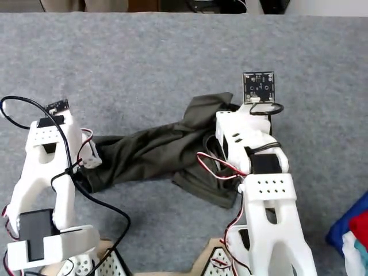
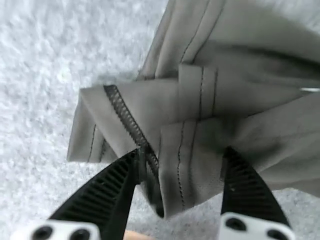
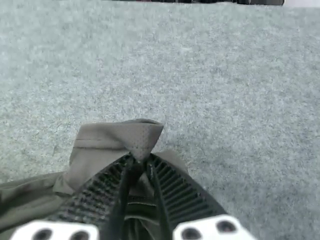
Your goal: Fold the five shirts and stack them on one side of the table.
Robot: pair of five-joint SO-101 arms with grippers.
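A: Lying where, the olive shirt [image 1: 152,150]?
B: Mid counter [image 1: 144,52], bunched up, stretched btw both arms.
A: And the right end effector [image 3: 142,164]?
B: Clamped on a shirt corner.
A: And the left end effector [image 2: 182,167]?
B: Fingers spread wide, straddling a stitched, folded hem; prob. touching cloth, hard to tell.
A: Anything else?
B: Blue-red cloth pile [image 1: 352,233] at the counter's right edge.

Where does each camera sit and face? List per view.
High view: fixed above, looking down on the table; left arm and right arm flank the olive shirt.
Left wrist view: on the left arm, looking down at the shirt's hem between the left tool's spread fingers.
Right wrist view: on the right arm, looking across the table; the right tool pinches a shirt corner.
Shared: all three show the shirt.
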